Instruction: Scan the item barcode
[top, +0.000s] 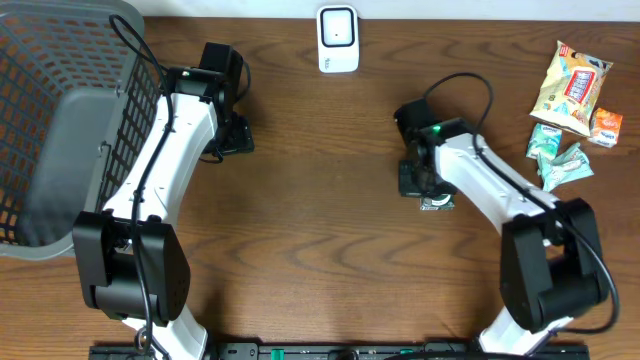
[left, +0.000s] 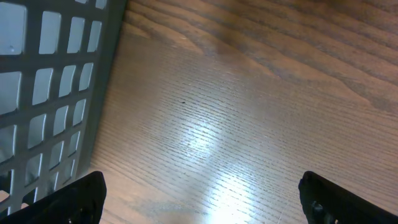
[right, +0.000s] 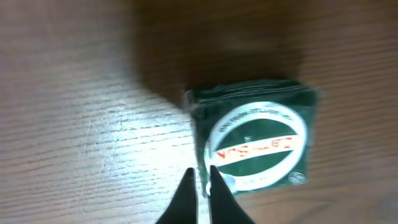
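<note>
Across everything, a brown desk (top: 320, 270): smooth wood grain with a soft sheen. At its left end, a grey plastic basket (top: 60, 120) with gridded walls, just beside the left tool (left: 202, 202), spread wide over bare wood and holding nothing. Next in size, a white, rounded scanner (top: 338, 38) at the far edge, near the middle. At the right edge, a crinkly yellow snack bag (top: 570, 88) and green foil wrappers (top: 558, 155). Smallest, and the one to scan: a dark green packet (right: 258, 140), flat and nearly square, so without a real long axis. White oval label with red lettering facing up, no barcode in sight. Lies under the right arm, right of centre, on or just above the desk; cannot tell which. Pinched at its thin side seam by the right tool (right: 202, 186), closed tight on it. Stands well apart from the scanner, off toward the far edge and leftward; far nearer the right arm. Probably calls for a carry that way and a turn to present the hidden code.
</note>
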